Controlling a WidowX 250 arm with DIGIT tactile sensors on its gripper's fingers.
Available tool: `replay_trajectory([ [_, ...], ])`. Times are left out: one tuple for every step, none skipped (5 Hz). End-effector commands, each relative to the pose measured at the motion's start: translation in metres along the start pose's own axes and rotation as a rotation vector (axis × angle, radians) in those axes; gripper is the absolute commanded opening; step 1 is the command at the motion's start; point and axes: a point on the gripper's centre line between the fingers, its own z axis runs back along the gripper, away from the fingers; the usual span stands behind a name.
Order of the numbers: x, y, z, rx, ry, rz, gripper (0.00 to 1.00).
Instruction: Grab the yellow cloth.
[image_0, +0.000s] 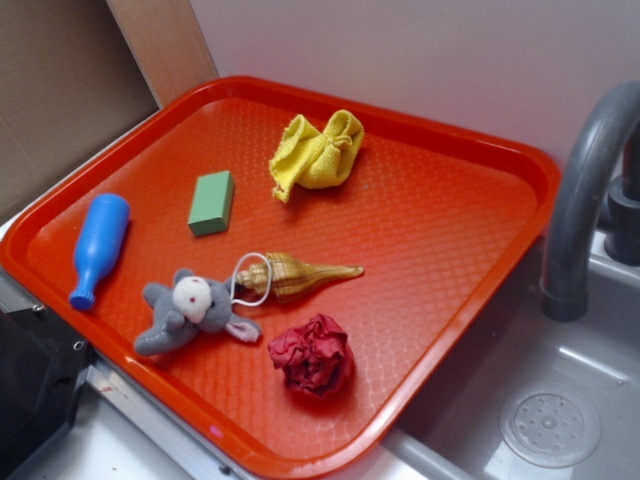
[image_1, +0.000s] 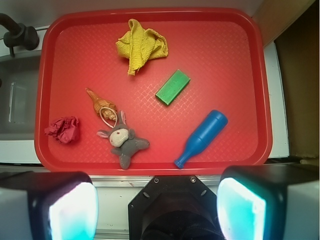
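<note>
The gripper (image_1: 157, 200) is seen spread wide and empty at the near edge of the red tray (image_1: 250, 90), apparently held high so everything stays in view. The yellow cloth (image_1: 140, 45) lies bunched and knitted at the tray's far side, beyond the green block (image_1: 173, 87).

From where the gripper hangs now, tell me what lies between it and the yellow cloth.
The grey plush mouse and green block lie on the tray between the open gripper and the yellow cloth; from above, nothing covers the cloth.
</note>
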Motion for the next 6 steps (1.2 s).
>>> replay_trajectory([
  [0.000, 0.000, 0.000, 0.000, 0.000, 0.000, 1.00],
  [0.032, -0.027, -0.025, -0.065, -0.036, 0.006, 1.00],
  [0.061, -0.041, -0.052, -0.039, -0.166, 0.069, 1.00],
  [0.084, -0.048, -0.082, -0.036, -0.191, 0.096, 1.00],
  [0.110, -0.054, -0.118, 0.003, -0.238, 0.127, 1.00],
  [0.138, -0.052, -0.151, 0.050, -0.250, 0.123, 1.00],
])
